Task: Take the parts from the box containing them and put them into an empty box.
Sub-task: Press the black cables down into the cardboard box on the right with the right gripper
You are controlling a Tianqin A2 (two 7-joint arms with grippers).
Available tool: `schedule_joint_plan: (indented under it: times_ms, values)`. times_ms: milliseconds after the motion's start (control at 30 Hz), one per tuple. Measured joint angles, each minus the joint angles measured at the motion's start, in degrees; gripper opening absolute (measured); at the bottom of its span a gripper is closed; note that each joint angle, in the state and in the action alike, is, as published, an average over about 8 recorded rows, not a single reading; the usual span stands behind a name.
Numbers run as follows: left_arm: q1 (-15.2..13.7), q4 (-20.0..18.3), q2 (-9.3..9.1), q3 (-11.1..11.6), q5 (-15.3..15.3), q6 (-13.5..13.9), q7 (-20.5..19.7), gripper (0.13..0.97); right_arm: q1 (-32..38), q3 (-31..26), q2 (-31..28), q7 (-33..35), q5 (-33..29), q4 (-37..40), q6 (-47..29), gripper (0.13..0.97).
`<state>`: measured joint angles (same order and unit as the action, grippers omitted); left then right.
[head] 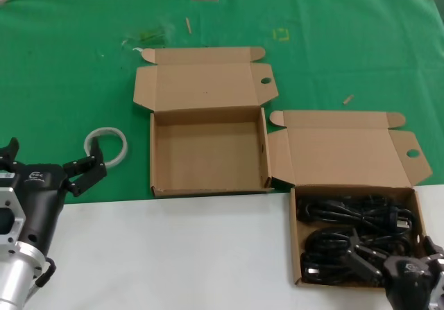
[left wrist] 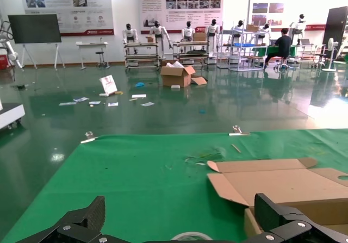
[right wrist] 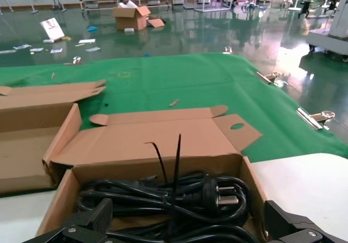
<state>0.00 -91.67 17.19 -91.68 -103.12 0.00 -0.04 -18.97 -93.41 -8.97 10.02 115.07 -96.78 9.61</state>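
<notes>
Head view: nothing moved yet. Your right gripper (head: 371, 258), jaws spread wide and holding nothing, hangs over the parts (head: 354, 234) in the box containing them (head: 347, 150) at the near right corner; the empty box (head: 208, 154) (mid-worktop) awaits. Left gripper (head: 52, 168) waits open near the left edge.

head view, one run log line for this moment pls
right pincer: open, over cords in right box | left pincer: open, idle near white ring | left box: empty
</notes>
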Motion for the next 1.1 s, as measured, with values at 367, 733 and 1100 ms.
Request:
schedule_joint_plan:
  times_ms: [367,733,1100]
  values:
    - [0.0,0.0,0.0,0.0,0.01,0.0,0.01,0.966,1.74,-0.23,0.01,-3.76,-1.0,4.0,-1.64,0.966]
    - [0.0,0.0,0.0,0.0,0.01,0.0,0.01,0.966,5.92,-12.74,0.02,5.71,14.16,4.28,9.21,0.966]
    - [0.0,0.0,0.0,0.0,0.01,0.0,0.02,0.966,5.32,-12.34,0.02,10.39,20.46,1.44,11.64,0.966]
